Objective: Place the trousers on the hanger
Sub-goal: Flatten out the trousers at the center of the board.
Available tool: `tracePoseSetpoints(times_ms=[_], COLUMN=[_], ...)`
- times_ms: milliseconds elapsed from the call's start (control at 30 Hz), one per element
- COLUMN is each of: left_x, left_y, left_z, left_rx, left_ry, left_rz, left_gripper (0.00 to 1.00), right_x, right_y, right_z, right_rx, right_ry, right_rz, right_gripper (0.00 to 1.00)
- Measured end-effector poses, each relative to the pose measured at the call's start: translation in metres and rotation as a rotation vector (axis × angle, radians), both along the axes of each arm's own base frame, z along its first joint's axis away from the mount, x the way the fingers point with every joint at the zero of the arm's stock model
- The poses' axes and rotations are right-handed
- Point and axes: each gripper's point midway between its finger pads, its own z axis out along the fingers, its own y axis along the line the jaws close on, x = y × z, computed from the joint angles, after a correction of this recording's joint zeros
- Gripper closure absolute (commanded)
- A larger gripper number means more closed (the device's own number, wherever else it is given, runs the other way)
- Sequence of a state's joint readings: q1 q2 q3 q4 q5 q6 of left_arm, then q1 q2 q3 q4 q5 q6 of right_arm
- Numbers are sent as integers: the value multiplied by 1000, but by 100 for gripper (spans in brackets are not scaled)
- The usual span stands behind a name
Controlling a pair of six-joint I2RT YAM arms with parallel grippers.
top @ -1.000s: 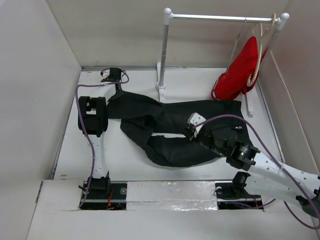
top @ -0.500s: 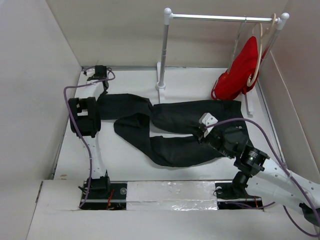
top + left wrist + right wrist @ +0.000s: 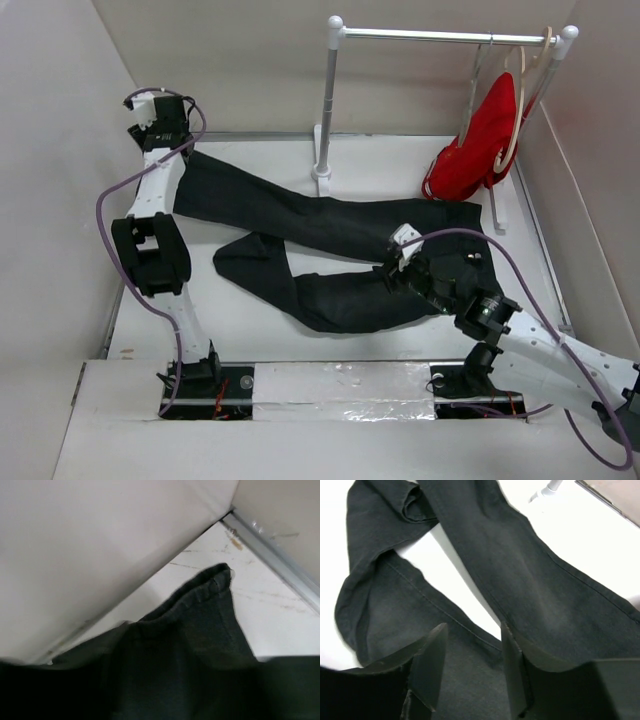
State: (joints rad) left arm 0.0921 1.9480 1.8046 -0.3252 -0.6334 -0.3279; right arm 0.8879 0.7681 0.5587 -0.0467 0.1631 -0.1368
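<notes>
The black trousers (image 3: 330, 225) lie spread across the table, one leg stretched toward the far left corner, the other folded near the front. My left gripper (image 3: 152, 112) is up in that corner. In the left wrist view black cloth (image 3: 200, 645) covers its fingers, with the hem beyond them. My right gripper (image 3: 392, 266) is open just above the crotch seam (image 3: 490, 640), empty, one finger (image 3: 427, 665) on each side. A thin pale grey hanger (image 3: 478, 78) hangs on the rail, left of the red garment.
A white rail stand (image 3: 325, 100) stands at the back. A beige hanger with a red garment (image 3: 485, 135) hangs at its right end. White walls close in the left, back and right sides. Bare table shows at the front left.
My left arm has swung back and left into the far corner, dragging one trouser leg out straight. My right gripper has stayed over the trousers' middle, shifting only slightly.
</notes>
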Motion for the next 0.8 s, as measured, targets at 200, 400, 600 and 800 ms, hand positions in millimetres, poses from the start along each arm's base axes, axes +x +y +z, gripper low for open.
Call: tracePoseSetpoints(times_ms=[200, 400, 600, 800], left_x=[2, -16, -94, -178], left_y=[-13, -88, -230, -253], left_z=[-28, -63, -79, -112], left_rx=[-12, -68, -189, -262], left_ry=[55, 111, 117, 154], left_rz=[-39, -197, -548, -647], left_gripper=[36, 71, 100, 63], right_x=[3, 6, 15, 20], right_y=[5, 25, 45, 48], right_z=[-8, -16, -30, -21], right_rx=[-12, -7, -56, -25], right_ry=[22, 36, 73, 41], right_rz=[14, 68, 114, 117], right_gripper=[69, 100, 100, 98])
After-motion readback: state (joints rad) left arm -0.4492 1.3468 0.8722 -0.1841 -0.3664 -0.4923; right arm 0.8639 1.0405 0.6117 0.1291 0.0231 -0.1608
